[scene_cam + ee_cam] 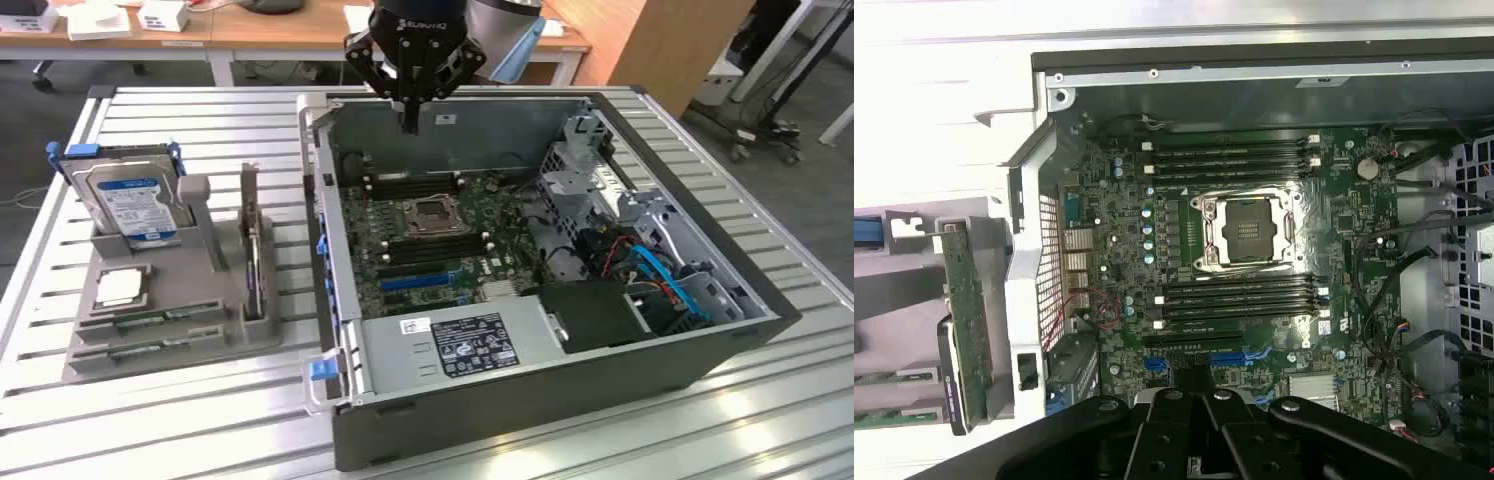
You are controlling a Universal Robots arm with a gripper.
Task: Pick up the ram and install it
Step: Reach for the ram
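The hand (pixel 410 122) hangs above the open computer case (pixel 534 405), its fingers pressed together and holding nothing. The ram (pixel 150 320) lies in a slot of the grey holder (pixel 200 200) on the tabletop (pixel 200 120), probably kept steady there for picking.

The exterior view stands high off the near side of the bench (pixel 160 430) and looks obliquely down over the whole open computer case (pixel 534 410). The wrist view hangs close above the case, just behind the claw (pixel 410 122) (pixel 1194 385), and faces straight down. Both views share the motherboard (pixel 427 235) (pixel 1254 250).
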